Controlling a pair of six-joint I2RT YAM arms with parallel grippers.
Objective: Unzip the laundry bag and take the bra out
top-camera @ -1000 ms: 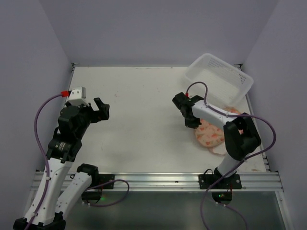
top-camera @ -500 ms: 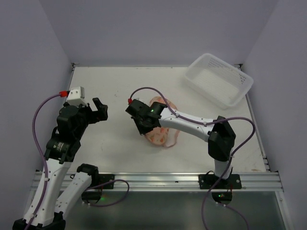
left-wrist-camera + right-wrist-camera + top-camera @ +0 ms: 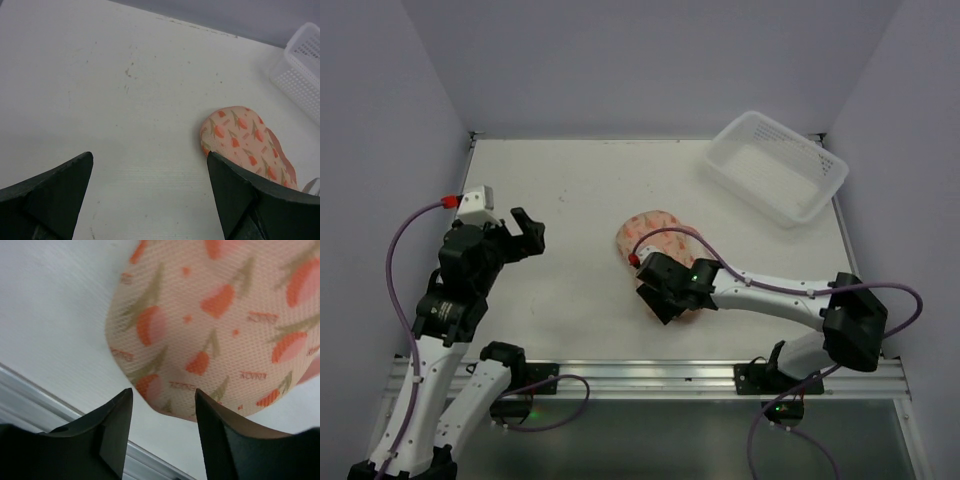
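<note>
I take the laundry bag (image 3: 650,232) as my mark. It lies flat on the white table (image 3: 570,180), patterned side up, and from the overhead camera its near half is hidden under the right arm. The right gripper (image 3: 658,303) sits low over the bag's near end. My right wrist camera shows its two dark fingers (image 3: 95,435) spread with a clear gap, and the bag's rounded mesh edge shows in that gap just beyond the tips. Nothing is pinched, and I cannot tell whether the tips touch the fabric. Past that edge of the bag, on the arms' side, runs the aluminium rail (image 3: 50,400) at the table front. The left gripper (image 3: 528,232) hangs well apart from the bag on its left, above the tabletop, its claw opened wide and empty. Through the left wrist camera the bag appears beyond the claw, closer to its right-hand side, with a plain pink edge along the side away from that gripper. The white slotted basket (image 3: 770,165) stands well apart from the bag, beyond it to the right, at the table's far corner. I cannot see the bra in any view.
</note>
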